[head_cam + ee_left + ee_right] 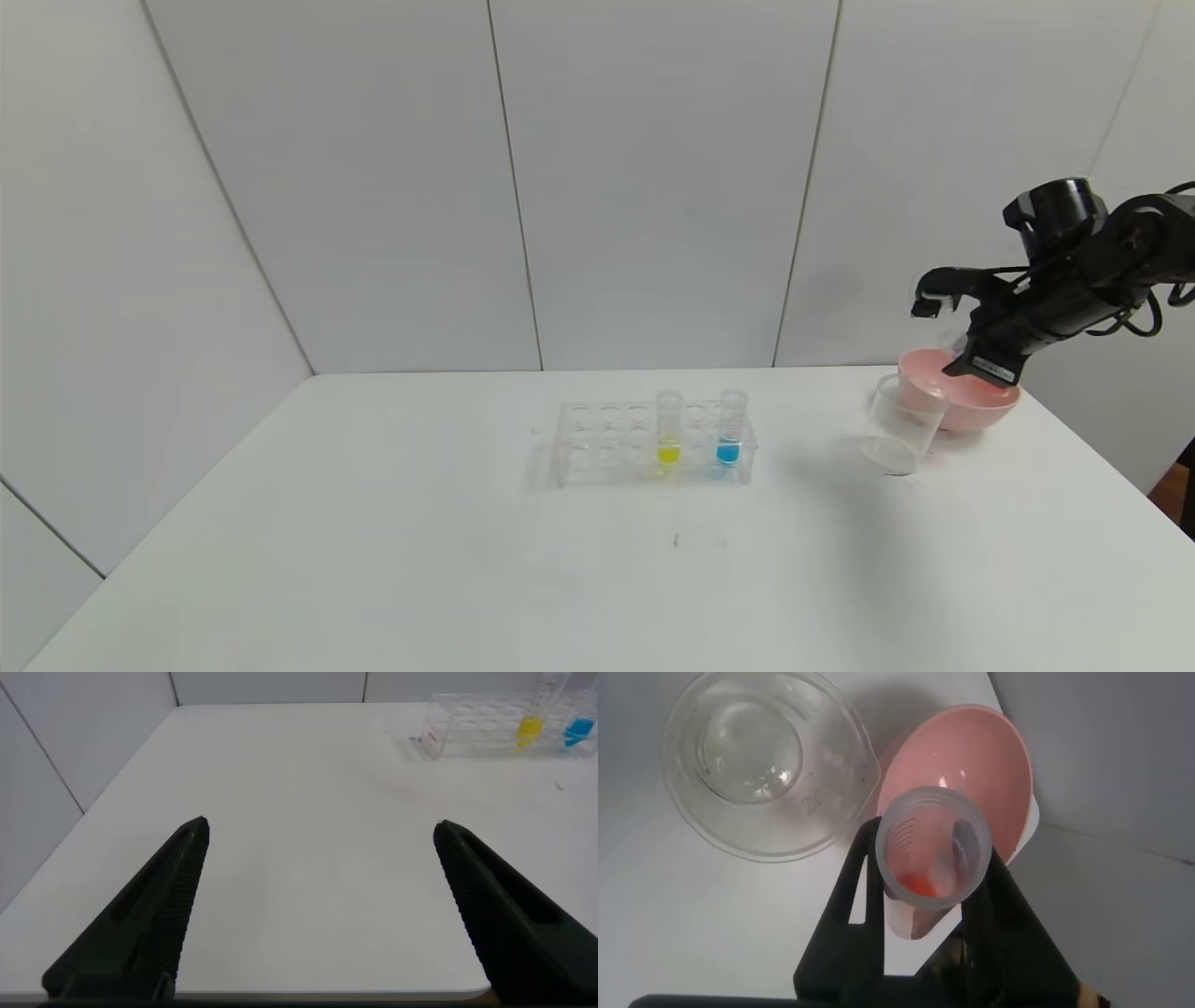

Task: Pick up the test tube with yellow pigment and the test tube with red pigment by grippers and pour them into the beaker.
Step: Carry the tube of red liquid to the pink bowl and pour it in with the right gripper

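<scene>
right claw clamped on the red-pigment tube above the pink bowl, left claw wide apart over bare bench.

head view: the right claw [966,350] hangs over the pink bowl [971,406] at the bench's [373,560] far right, a small white label on it too small to read; the beaker [898,425] stands just beside the bowl, and the test tube with yellow pigment [668,431] sits upright in the clear tube rack [653,445] near a tube with blue liquid [729,431]. left wrist view: the left claw [318,910] has its fingers spread, the rack far off. right wrist view: the test tube with red pigment [932,849] is gripped mouth toward the camera, orange-red liquid inside, over the bowl's rim; the beaker shows faint printed marks, unreadable.
</scene>
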You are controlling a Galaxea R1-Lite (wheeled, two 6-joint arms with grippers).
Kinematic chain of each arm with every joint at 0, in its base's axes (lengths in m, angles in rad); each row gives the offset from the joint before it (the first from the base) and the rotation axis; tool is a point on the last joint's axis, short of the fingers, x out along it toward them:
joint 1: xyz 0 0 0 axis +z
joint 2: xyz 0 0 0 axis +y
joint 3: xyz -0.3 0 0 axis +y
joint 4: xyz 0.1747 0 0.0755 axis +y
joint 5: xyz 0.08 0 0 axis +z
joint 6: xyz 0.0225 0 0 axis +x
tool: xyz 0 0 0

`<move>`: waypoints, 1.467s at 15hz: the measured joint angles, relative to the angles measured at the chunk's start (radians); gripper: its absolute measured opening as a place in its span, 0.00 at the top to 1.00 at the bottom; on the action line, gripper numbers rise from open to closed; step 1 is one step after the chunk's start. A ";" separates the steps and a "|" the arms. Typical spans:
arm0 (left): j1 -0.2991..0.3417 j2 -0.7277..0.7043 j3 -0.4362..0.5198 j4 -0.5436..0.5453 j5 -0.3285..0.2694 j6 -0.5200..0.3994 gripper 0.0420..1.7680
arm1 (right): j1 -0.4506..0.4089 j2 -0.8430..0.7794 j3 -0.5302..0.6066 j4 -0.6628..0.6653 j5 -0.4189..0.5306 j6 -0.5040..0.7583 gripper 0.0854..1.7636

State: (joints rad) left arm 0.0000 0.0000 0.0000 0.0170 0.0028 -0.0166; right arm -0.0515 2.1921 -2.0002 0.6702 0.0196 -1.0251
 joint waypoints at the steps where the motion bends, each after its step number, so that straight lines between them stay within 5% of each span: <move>1: 0.000 0.000 0.000 0.000 0.000 0.000 0.03 | 0.009 0.000 0.000 0.007 -0.018 -0.001 0.74; 22: 0.000 0.000 0.000 0.000 0.000 0.000 0.03 | 0.059 0.000 0.000 0.116 -0.148 -0.098 0.74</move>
State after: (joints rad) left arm 0.0000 0.0000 0.0000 0.0170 0.0028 -0.0166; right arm 0.0070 2.1923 -1.9998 0.7864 -0.1283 -1.1234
